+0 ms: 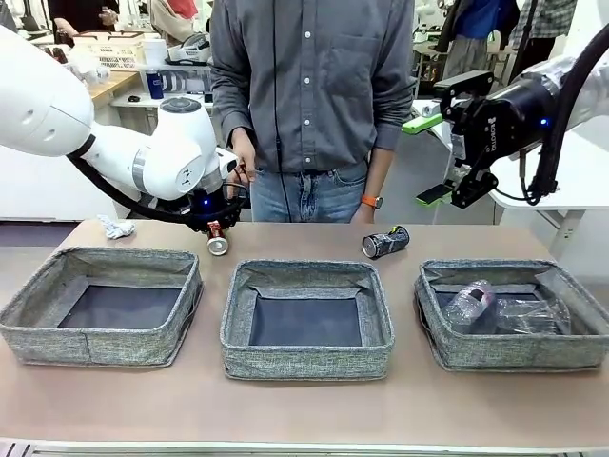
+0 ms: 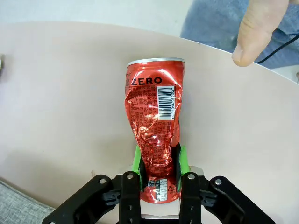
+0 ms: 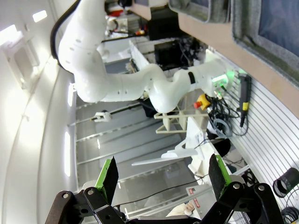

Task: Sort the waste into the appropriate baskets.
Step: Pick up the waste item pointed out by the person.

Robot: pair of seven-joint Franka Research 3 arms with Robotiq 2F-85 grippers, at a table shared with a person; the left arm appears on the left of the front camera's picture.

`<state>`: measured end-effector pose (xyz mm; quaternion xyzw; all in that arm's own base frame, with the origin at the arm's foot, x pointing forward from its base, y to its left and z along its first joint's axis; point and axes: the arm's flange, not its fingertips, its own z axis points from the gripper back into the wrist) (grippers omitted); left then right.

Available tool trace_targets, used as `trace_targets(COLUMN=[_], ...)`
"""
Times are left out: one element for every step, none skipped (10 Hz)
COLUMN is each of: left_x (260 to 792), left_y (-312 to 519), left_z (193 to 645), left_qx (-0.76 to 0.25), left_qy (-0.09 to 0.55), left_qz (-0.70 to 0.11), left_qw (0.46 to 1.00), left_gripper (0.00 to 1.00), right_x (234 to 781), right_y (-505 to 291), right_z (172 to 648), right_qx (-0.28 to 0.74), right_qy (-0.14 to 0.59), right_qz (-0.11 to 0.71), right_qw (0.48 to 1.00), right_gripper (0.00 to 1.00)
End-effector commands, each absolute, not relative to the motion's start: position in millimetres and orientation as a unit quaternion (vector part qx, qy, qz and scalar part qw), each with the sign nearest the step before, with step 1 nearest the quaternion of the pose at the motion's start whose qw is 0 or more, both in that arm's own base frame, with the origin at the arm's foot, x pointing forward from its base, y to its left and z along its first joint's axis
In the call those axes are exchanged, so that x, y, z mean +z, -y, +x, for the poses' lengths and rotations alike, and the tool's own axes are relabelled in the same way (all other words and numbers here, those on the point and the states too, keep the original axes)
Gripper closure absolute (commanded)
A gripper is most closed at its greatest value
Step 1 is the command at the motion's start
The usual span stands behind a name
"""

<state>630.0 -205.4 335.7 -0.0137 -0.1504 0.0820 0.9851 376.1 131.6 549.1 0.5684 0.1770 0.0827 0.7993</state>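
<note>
Three grey baskets sit in a row across the bench: the left basket (image 1: 90,345), the middle basket (image 1: 306,363) and the right basket (image 1: 514,351). One paper wad (image 1: 117,228) lies near the bench's far left corner, behind the left basket. Right of it, the left pincer (image 1: 217,228) (image 2: 159,159) is low by the far edge. It is set narrow, with its green pads pressed on both sides of the crumpled end of the one red can (image 1: 218,244) (image 2: 155,112). The person's hand (image 1: 242,164) (image 2: 259,28) hangs close behind the can's top. One black-and-silver can (image 1: 385,242) lies on its side near the far edge, behind the gap between the middle and right baskets. Two clear bottles (image 1: 468,304) (image 1: 529,315) lie side by side in the right basket. Above the bench's far right corner, the right pincer (image 1: 430,160) (image 3: 163,175) hangs spread wide, holding nothing.
</note>
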Motion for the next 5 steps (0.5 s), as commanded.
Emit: trace_targets(left_x=[337.3, 347.3, 362.4, 385.7, 415.5], left_y=[201.7, 196.4, 189.7, 182.9, 176.0], left_z=[625.5, 622.2, 614.9, 601.6, 583.8], left_qx=[0.095, 0.099, 0.1, 0.113, 0.119], left_qy=[0.143, 0.14, 0.138, 0.144, 0.144], left_qz=[0.026, 0.021, 0.015, 0.006, -0.013], left_qw=[0.985, 0.985, 0.985, 0.983, 0.982], left_gripper=[1.0, 1.0, 1.0, 1.0, 1.0], right_x=[551.6, 551.6, 551.6, 551.6, 551.6], right_y=[-133.1, -133.1, -133.1, -133.1, -133.1], right_z=[375.6, 375.6, 375.6, 375.6, 375.6], right_qx=[0.073, 0.073, 0.073, 0.073, 0.073], right_qy=[-0.174, -0.174, -0.174, -0.174, -0.174], right_qz=[0.569, 0.569, 0.569, 0.569, 0.569], right_qw=[0.8, 0.8, 0.8, 0.8, 0.8], right_gripper=[0.0, 0.0, 0.0, 0.0, 0.0])
